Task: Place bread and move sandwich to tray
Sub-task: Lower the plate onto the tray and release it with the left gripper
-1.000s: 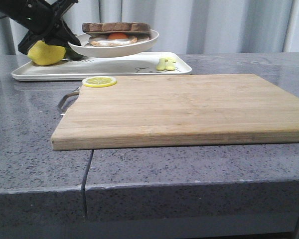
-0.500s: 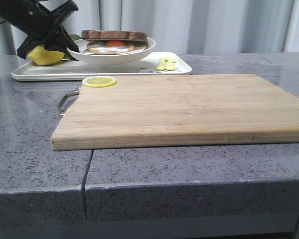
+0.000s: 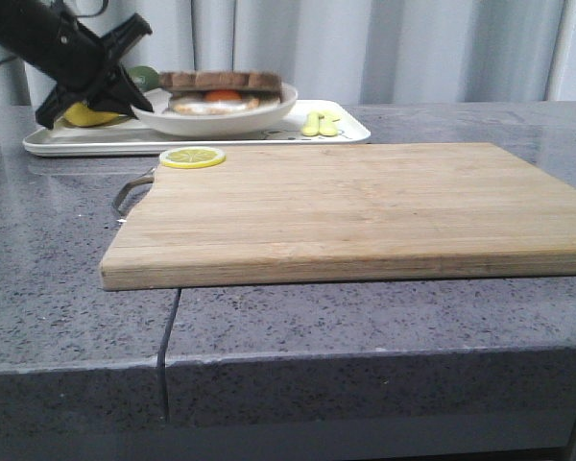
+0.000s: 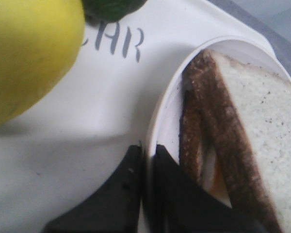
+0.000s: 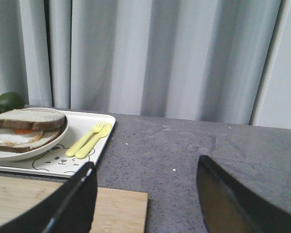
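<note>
Setting the round white plate (image 3: 221, 117) with the brown-crusted egg sandwich (image 3: 221, 91) onto the flat white rectangular tray (image 3: 96, 141), table's 11 o'clock.
Left gripper (image 4: 146, 160) pinches the plate rim, carrying by the edge; right gripper (image 5: 145, 194) gapes empty.

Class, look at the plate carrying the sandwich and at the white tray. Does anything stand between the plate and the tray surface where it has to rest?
Nothing visible does. The left pincer grips the rim of the plate holding the sandwich, over a bare patch of the tray. The lemon lies to one side, the yellow cutlery to the other. Whether the plate touches down cannot be told.
</note>
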{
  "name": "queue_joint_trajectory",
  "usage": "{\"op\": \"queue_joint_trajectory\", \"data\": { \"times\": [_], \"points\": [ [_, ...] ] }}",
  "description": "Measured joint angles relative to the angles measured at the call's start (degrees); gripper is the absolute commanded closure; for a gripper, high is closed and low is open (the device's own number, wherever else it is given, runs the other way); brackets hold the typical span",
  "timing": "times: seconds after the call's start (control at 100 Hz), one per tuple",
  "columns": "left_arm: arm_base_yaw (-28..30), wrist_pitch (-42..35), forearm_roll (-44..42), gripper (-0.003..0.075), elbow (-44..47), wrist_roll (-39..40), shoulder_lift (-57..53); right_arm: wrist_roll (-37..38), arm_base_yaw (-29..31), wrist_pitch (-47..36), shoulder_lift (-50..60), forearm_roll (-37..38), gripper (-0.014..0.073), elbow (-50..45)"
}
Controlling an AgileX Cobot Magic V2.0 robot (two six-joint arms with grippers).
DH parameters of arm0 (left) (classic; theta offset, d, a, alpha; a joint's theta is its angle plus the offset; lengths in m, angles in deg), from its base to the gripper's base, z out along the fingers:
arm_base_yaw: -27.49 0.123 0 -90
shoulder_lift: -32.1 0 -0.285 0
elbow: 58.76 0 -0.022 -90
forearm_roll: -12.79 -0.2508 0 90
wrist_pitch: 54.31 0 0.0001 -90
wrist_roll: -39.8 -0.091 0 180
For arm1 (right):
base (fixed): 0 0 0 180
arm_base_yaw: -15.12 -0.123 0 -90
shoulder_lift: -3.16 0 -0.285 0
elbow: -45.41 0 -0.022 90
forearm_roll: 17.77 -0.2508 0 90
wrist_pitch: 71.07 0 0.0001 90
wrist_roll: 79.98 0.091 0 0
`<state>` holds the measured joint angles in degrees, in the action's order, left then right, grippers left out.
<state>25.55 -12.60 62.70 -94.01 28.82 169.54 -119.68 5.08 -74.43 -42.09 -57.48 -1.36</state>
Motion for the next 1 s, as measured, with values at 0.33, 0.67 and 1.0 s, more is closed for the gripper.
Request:
{"op": "queue_joint_trajectory", "data": {
  "times": [0.33, 0.67, 1.0],
  "points": [
    [0.00, -0.15, 0.07, 0.0740, 0.00, 0.22, 0.78, 0.00, 0.00, 0.00, 0.00, 0.00, 0.0138, 0.00],
    [0.00, -0.20, 0.07, 0.0737, 0.00, 0.22, 0.78, 0.00, 0.00, 0.00, 0.00, 0.00, 0.0139, 0.00],
    [0.00, -0.20, 1.26, 0.0430, -0.02, 0.56, 0.78, 0.00, 0.00, 0.00, 0.00, 0.00, 0.0139, 0.00]
  ]
}}
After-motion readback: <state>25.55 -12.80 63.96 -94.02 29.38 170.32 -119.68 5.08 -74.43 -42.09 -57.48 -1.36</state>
